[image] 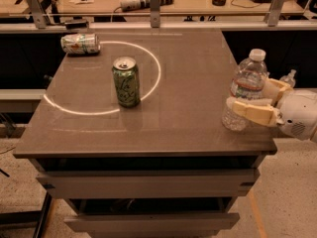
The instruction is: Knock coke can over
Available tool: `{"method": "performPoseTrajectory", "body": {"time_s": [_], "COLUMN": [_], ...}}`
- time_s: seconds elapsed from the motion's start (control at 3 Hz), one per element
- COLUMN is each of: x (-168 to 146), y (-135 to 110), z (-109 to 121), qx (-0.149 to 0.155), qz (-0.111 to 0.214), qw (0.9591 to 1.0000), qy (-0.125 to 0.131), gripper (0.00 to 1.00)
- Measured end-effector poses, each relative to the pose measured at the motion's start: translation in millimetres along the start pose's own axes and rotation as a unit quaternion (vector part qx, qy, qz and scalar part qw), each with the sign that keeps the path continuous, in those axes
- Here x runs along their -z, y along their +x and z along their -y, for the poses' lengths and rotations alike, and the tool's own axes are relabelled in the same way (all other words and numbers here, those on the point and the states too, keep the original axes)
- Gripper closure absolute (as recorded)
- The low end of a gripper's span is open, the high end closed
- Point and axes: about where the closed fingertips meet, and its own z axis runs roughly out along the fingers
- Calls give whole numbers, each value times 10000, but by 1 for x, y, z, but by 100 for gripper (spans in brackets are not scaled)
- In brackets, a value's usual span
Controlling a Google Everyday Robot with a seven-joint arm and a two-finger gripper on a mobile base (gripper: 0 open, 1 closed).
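Camera view: near the table's [188, 133] right edge, the gripper [250, 98] holds its fingers spread either side of a water bottle [247, 76]. The green can [126, 82] stands upright well left, slightly farther. A silver can [80, 43] lies far left.

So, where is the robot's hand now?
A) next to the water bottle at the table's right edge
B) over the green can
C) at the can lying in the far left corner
A: the hand reaches in from the right, beside the water bottle, far from the green can.
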Motion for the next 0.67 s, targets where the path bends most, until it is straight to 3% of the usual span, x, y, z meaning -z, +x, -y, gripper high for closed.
{"method": "performPoseTrajectory", "body": {"time_s": [0.33, 0.67], "x": [0, -10], "y": [-7, -24], "z": [3, 19], "qx": [129, 473], "qz": [-1, -88], "qw": [9999, 9988], "qy": [14, -35], "gripper": [62, 86]}}
